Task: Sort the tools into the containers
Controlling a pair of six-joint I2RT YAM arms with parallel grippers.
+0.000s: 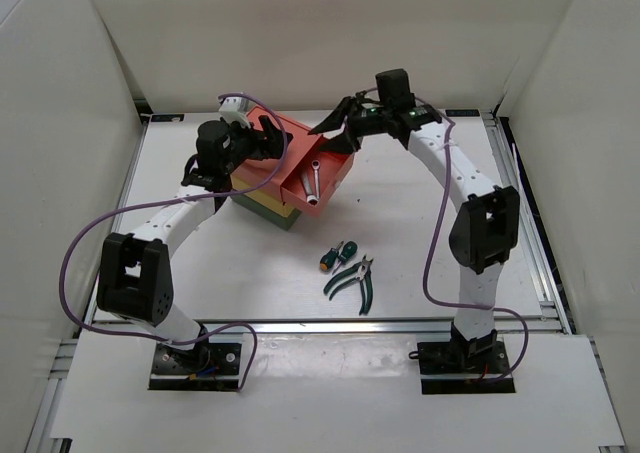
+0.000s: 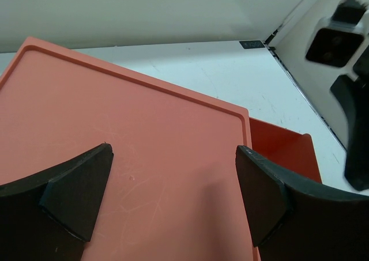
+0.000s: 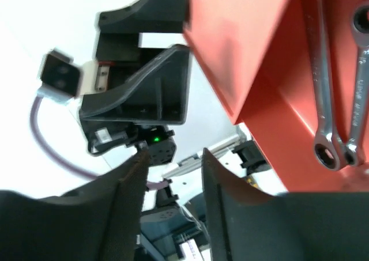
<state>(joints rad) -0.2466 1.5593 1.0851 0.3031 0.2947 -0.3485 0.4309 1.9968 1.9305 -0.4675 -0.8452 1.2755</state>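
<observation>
**A:** What is in the stack (image 1: 275, 208) so far?

**B:** Its red drawer (image 1: 335, 168) stands pulled out toward the right arm's side, and two wrenches (image 3: 331, 99) lie in it side by side, lengthwise.

**A:** And the grippers?

**B:** The right gripper (image 1: 338, 125) hangs just behind the drawer's far corner. Its jaws are apart with nothing between them. The left gripper (image 2: 173, 157) hovers over the stack's red top, jaws spread wide, also empty.

**A:** So what remains to sort?

**B:** The pliers (image 1: 352, 279) and the two screwdrivers (image 1: 337, 256). They lie on the table (image 1: 450, 273) well nearer the arm bases than the stack, off its right-hand corner.

**A:** How do they lie?

**B:** The pliers lie on a slant, nose pointing away and to the right, green handles splayed toward the bases. The screwdrivers lie close together, just on the stack side of the pliers, on a similar slant.

**A:** Which arm should go?

**B:** I'd judge the right one. The tools lie on its side of the stack and its gripper is free. It would have to draw back from the drawer toward its own base, then turn its jaws across the tool's slant.
</observation>
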